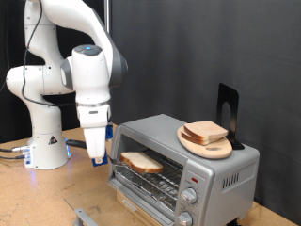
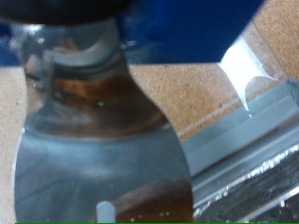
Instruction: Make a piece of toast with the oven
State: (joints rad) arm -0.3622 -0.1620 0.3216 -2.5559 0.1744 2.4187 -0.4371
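Wooden tabletop (image 1: 28, 193), black backdrop (image 1: 188, 56), oven (image 1: 202, 174) holding toast (image 1: 141, 162), end effector (image 1: 98, 158) grip unclear.

Pale toast (image 1: 142, 162) inside open oven (image 1: 188, 165)

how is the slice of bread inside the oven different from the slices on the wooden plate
The piece of toast lies alone on the spatula inside the oven, near the gripper; the other slices are piled on the wooden plate on the oven's top. All are pale bread with tan crust.
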